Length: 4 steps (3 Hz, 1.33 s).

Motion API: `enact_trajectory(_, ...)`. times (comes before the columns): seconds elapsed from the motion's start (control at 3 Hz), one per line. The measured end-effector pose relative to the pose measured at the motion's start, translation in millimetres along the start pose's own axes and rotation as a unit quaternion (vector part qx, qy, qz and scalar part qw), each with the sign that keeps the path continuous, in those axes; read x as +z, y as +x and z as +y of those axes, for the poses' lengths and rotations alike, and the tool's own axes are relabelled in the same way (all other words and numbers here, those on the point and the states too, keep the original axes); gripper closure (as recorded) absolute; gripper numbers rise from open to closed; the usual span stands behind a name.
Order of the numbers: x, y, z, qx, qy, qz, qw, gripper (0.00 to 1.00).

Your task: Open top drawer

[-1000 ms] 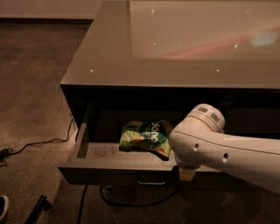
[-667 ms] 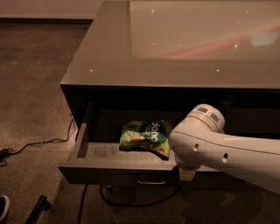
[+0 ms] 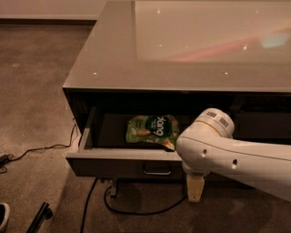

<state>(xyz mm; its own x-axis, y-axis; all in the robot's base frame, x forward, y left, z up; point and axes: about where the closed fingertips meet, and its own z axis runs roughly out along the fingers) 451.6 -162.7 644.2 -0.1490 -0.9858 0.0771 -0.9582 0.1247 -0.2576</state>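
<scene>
Under the glossy grey-brown top (image 3: 113, 59) of the low cabinet we count one top drawer (image 3: 104, 167) standing pulled out toward the near side, its flat front at the lower left of the scene. It carries one small metal loop handle (image 3: 157, 169) at the centre of that front. On its smooth inner floor lies one green snack bag (image 3: 152, 129), flat, toward the right of the part we can see.

One white arm (image 3: 236, 159) comes in from the right and covers the drawer's right end. One gripper (image 3: 194, 189) hangs from it as a pale tip pointing down, just right of the handle and apart from it, level with the front's lower edge. How wide it stands we cannot tell, but it has hold of nothing.

We count two cables: one dark cable (image 3: 136, 211) looping on the floor beneath the drawer, and one thin cable (image 3: 41, 150) trailing away to the left. A shoe tip (image 3: 3, 216) and a dark rod (image 3: 38, 218) sit at the near left corner.

Brown carpet (image 3: 36, 91) covers the floor, running to a pale wall (image 3: 45, 9) at the far left. Carpet lies to the left of the drawer's left side wall and along its near front.
</scene>
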Motion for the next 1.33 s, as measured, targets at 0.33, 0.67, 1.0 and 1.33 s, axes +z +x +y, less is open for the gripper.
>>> enact_trajectory(0.33,0,0,0,0.000,0.001,0.002,1.0000,0.00)
enact_trajectory(0.67,0,3,4,0.000,0.013,0.020,0.9997,0.18)
enact_trajectory(1.0,-4,11,23,-0.001,0.034,0.058,0.9977,0.49)
enact_trajectory(1.33,-10,22,38,0.003,0.042,0.080,0.9959,0.72)
